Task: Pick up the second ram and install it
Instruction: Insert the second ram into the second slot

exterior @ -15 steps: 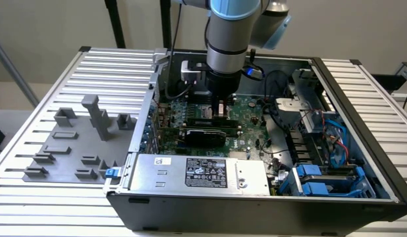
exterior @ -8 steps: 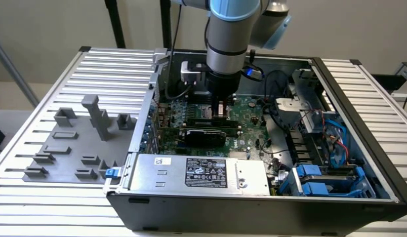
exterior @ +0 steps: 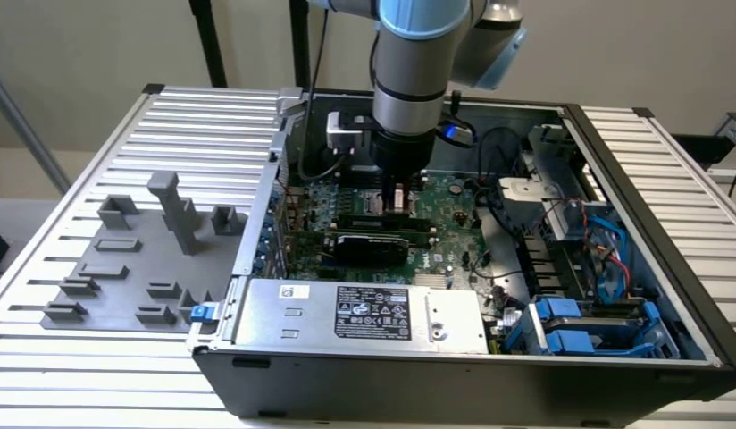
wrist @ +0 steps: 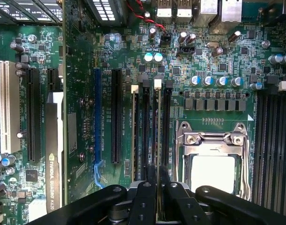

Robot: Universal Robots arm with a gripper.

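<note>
In the wrist view the second ram (wrist: pixel 157 140) shows edge-on as a thin pale-green strip running along a black memory slot beside the CPU socket. My gripper (wrist: pixel 157 185) is shut on it, with a black finger (wrist: pixel 150 180) pressed against each side. A white slot latch (wrist: pixel 157 83) sits at the strip's far end. Two slots over, another thin stick (wrist: pixel 134 140) stands in its slot. In the exterior view the gripper (exterior: pixel 398 198) is down inside the open computer case, just above the green motherboard (exterior: pixel 446 237).
The CPU socket (wrist: pixel 213 164) lies close to the gripper, with more memory slots (wrist: pixel 271 150) beyond it. A graphics card (wrist: pixel 54 154) stands in the expansion slots. The power supply (exterior: pixel 356 313), cables and blue drive cages (exterior: pixel 582 326) crowd the case. A gray fixture (exterior: pixel 142 259) lies at the exterior view's left.
</note>
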